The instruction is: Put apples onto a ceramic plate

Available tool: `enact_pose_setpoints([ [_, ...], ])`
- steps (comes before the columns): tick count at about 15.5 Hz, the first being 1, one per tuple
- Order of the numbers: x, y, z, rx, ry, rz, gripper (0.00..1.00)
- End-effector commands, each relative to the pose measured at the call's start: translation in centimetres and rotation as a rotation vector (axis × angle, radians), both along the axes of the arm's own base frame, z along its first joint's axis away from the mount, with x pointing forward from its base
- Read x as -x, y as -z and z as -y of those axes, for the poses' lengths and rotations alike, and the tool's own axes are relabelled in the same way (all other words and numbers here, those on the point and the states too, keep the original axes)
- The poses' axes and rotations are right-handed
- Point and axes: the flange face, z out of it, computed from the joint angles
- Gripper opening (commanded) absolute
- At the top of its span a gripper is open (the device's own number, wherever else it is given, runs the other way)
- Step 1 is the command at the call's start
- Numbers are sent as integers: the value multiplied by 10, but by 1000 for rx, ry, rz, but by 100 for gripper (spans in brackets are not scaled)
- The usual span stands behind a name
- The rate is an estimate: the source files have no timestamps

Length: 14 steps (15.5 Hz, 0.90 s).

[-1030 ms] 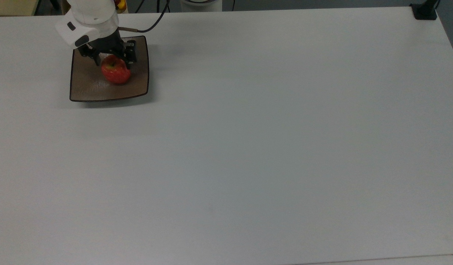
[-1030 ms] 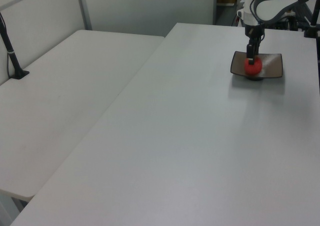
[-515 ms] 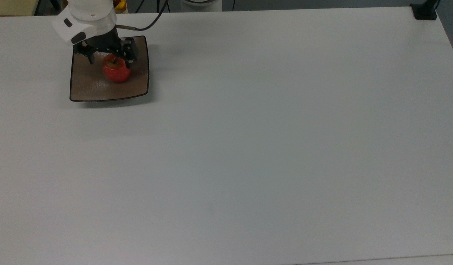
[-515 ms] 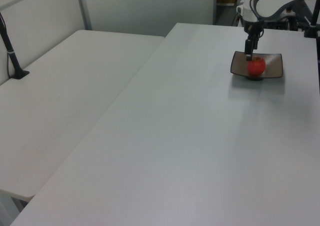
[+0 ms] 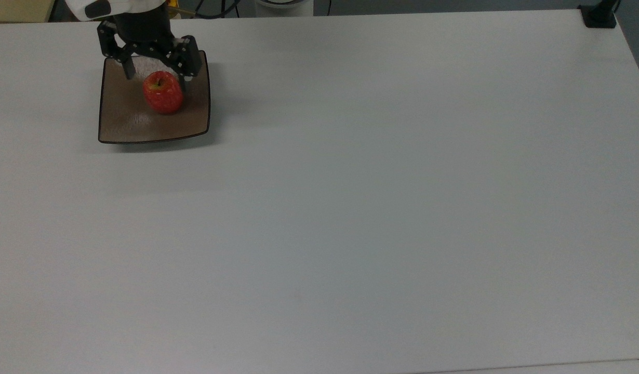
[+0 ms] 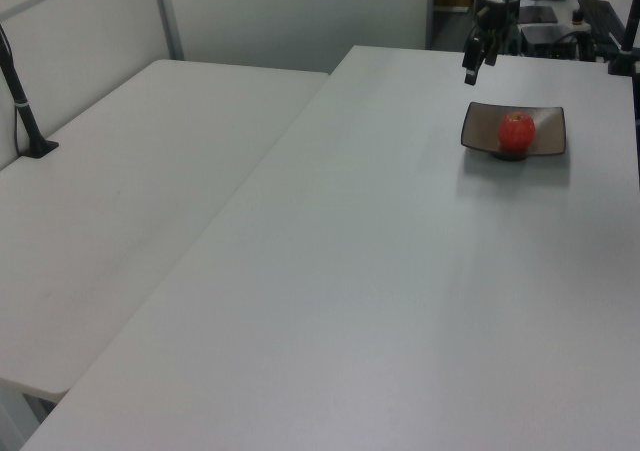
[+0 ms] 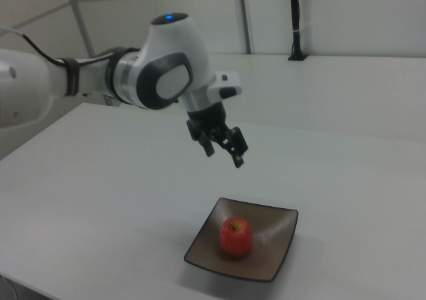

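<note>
A small red apple (image 5: 163, 93) with a yellowish patch at its stem sits upright on the square brown ceramic plate (image 5: 127, 120), a little toward the plate's far side in the top view. The left view has the apple (image 6: 516, 132) resting on the plate (image 6: 548, 129) too. In the right view the apple (image 7: 236, 237) stands near the middle of the plate (image 7: 274, 241). My gripper (image 5: 157, 76) hangs open and empty well above the plate's far edge, apart from the apple. It appears raised in the left view (image 6: 478, 67) and in the right view (image 7: 223, 155).
The plate lies near the far left corner of the white table (image 5: 350, 208) in the top view. A black clamp (image 5: 600, 15) sits at the table's far right corner. A second table with a black post (image 6: 25, 121) stands at the left view's left.
My gripper has let go of the apple, opened wider and risen away from the plate. The apple stays on the plate.
</note>
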Motion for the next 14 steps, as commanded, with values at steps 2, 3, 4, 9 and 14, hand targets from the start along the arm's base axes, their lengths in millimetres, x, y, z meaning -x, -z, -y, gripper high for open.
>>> enact_pose_setpoints([
  [2,11,-33,-64,-60,-12,-51,100],
  [3,12,-36,-83,-71,-32,-74,100],
  [4,15,-35,-99,-88,-44,-95,100],
  [9,22,-36,-168,-91,-133,-102,100],
  [14,21,-31,-170,-86,-153,-108,100],
])
